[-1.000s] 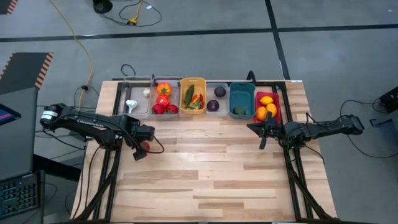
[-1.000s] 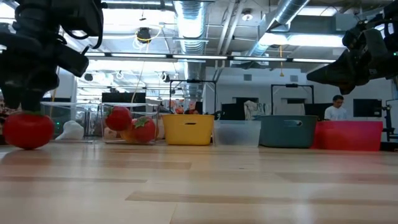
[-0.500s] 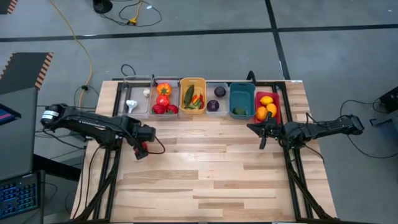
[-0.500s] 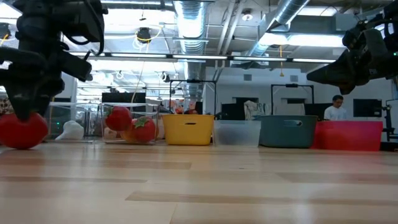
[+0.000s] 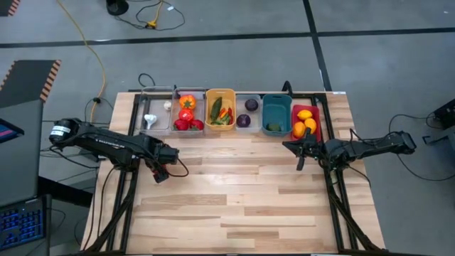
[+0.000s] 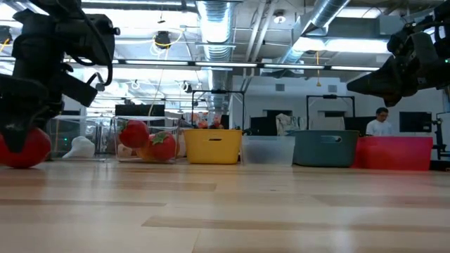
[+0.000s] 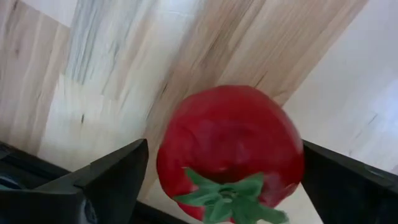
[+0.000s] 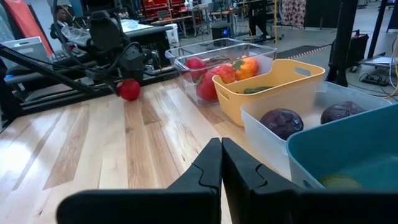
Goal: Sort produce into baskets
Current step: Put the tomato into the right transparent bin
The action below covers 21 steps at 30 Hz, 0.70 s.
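- We see the left gripper (image 7: 217, 180) with fingers (image 7: 112, 177) spread wide, straddling a red tomato (image 7: 229, 149) resting on the table (image 5: 242, 192).
- The right gripper (image 8: 221, 163) hovers near the baskets (image 5: 220, 109), fingers pressed together, empty.

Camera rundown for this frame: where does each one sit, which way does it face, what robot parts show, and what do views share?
High: overhead, straight down on table, row of bins; both arms.
Low: table height, level across towards the bins and room; left pincer over red tomato, right arm upper right.
Left wrist: looks down on tomato between its open fingers.
Right wrist: across the table past its shut pincer to yellow bin.
Shared: the tomato shows in low, left wrist and right wrist.
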Tool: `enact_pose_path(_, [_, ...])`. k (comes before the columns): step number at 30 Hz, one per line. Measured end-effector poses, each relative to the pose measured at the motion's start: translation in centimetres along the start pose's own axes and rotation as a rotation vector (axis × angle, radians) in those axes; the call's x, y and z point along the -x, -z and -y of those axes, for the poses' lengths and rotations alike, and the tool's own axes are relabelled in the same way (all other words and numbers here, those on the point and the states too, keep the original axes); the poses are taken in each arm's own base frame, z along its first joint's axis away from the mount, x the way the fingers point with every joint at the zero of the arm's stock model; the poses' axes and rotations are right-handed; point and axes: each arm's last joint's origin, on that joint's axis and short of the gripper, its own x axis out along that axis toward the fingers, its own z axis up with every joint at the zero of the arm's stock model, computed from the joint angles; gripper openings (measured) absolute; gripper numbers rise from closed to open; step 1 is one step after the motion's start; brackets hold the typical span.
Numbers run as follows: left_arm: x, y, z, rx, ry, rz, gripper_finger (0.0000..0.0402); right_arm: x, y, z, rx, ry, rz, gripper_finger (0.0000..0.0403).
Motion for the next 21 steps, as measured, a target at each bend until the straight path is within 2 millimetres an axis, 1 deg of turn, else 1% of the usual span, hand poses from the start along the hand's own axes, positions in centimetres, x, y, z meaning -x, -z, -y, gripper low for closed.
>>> enact_pose_path(3, [0.0,0.0,0.0,-0.008,0.000,0.000,0.0356,0.0,0.0,0.0,0.000,0.000,0.000,0.0036])
enact_pose_path(9, [0.0,-0.1,0.0,0.008,-0.002,0.013,0.0281,0.0,0.0,0.0,0.000,0.000,0.000,0.0036])
enact_pose_path(11, [0.1,-0.2,0.1,0.017,0.009,0.033,0.0264,0.0,0.0,0.0,0.000,0.000,0.000,0.0036])
enact_pose_path(16, [0.6,-0.6,0.3,0.029,0.054,0.129,0.0263,0.0,0.0,0.0,0.000,0.000,0.000,0.0036])
enact_pose_path(18, [1.5,-1.0,0.5,0.018,0.057,0.183,0.0264,0.0,0.0,0.0,0.000,0.000,0.000,0.0036])
enact_pose_path(21, [3.5,-1.8,0.8,-0.017,0.039,0.294,0.0274,0.0,0.0,0.0,0.000,0.000,0.000,0.0036])
